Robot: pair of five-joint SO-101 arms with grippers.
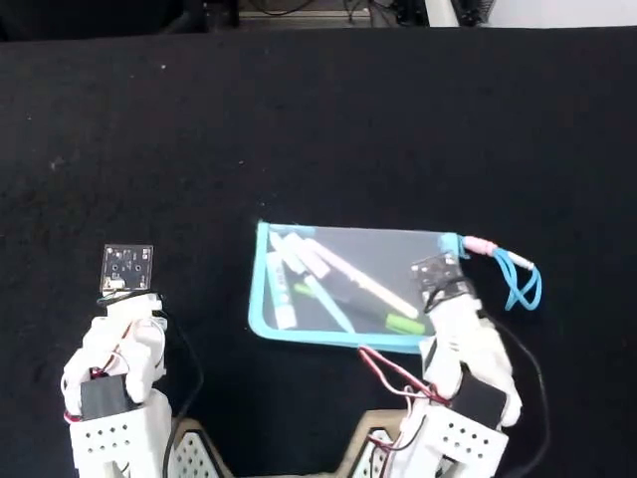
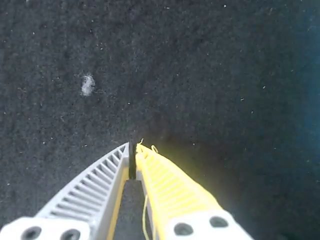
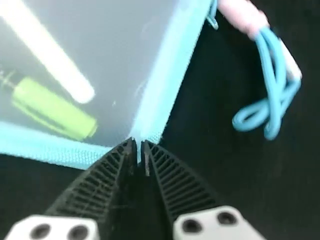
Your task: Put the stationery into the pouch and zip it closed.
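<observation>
The pouch is clear with sky-blue edging, and there's a lime-green cap inside. At its 2 o'clock are a pink tab and a blue cord. My right claw is ribbed black, and the cloth is black.

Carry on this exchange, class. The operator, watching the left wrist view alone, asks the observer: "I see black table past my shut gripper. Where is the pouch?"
Observer: The pouch lies flat in the middle of the table, apart from the left gripper.
Operator: Is the stationery in?
Observer: Pens lie inside, behind its clear wall.
Operator: And the right gripper?
Observer: The right gripper is shut above the pouch's blue-edged corner, beside the blue cord.
</observation>
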